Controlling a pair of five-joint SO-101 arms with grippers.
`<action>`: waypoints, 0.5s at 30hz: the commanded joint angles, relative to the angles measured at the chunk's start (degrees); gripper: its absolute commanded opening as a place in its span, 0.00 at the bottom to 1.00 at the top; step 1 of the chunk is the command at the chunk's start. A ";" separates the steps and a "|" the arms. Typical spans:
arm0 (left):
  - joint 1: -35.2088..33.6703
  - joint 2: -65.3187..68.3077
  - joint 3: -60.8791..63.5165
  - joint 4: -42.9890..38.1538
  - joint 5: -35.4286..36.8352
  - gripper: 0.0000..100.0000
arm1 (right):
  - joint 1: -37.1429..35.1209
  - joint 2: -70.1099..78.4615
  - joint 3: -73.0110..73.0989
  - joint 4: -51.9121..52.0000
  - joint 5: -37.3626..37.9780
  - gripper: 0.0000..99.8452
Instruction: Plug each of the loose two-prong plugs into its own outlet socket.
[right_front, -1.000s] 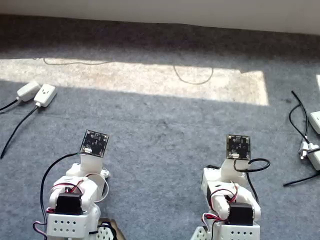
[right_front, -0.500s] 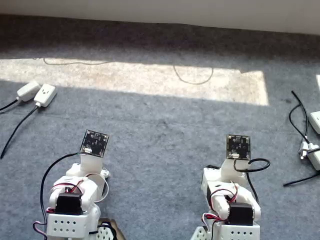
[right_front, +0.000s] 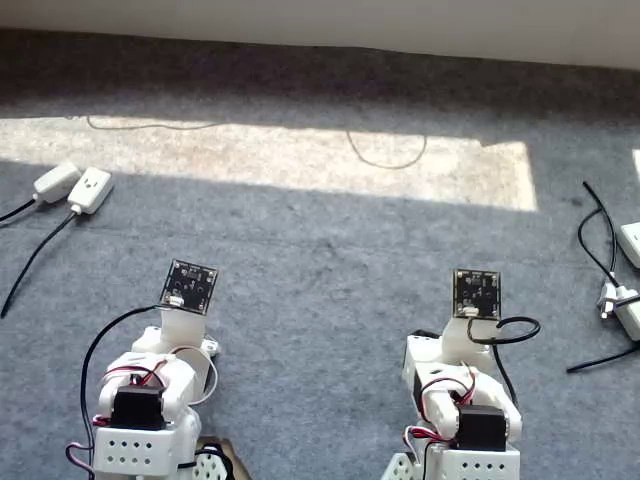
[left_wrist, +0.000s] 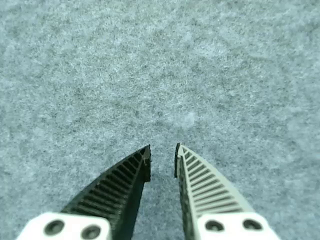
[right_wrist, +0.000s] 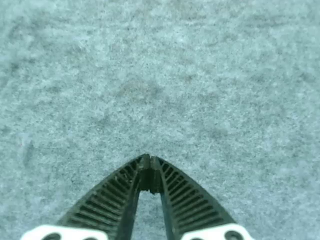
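At the far left of the grey carpet, a white outlet socket (right_front: 92, 190) lies beside a white plug (right_front: 55, 181), each with a black cord. By the right edge lie a small white plug (right_front: 607, 297) on a black cord and white outlet blocks (right_front: 630, 318), (right_front: 632, 240). Both arms sit folded at the near edge, the left arm (right_front: 150, 400) and the right arm (right_front: 465, 405). My left gripper (left_wrist: 162, 160) hangs over bare carpet, slightly open, holding nothing. My right gripper (right_wrist: 149, 172) also hangs over bare carpet, its tips touching and holding nothing.
A thin cable (right_front: 385, 160) loops across the sunlit strip of carpet at the back. Black cords (right_front: 598, 235) curl near the right-hand outlets. A wall edge (right_front: 320, 25) runs along the far side. Bare carpet (right_front: 330, 260) lies between the arms and the plugs.
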 joint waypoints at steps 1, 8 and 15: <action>-0.57 -0.40 0.75 0.26 0.09 0.10 | 0.57 -0.40 7.69 0.13 -0.44 0.01; -0.57 -0.40 0.75 0.26 0.09 0.10 | 0.57 -0.40 7.69 0.13 -0.44 0.01; -0.57 -0.40 0.75 0.26 0.09 0.10 | -0.22 -0.40 7.78 -0.04 -0.35 0.01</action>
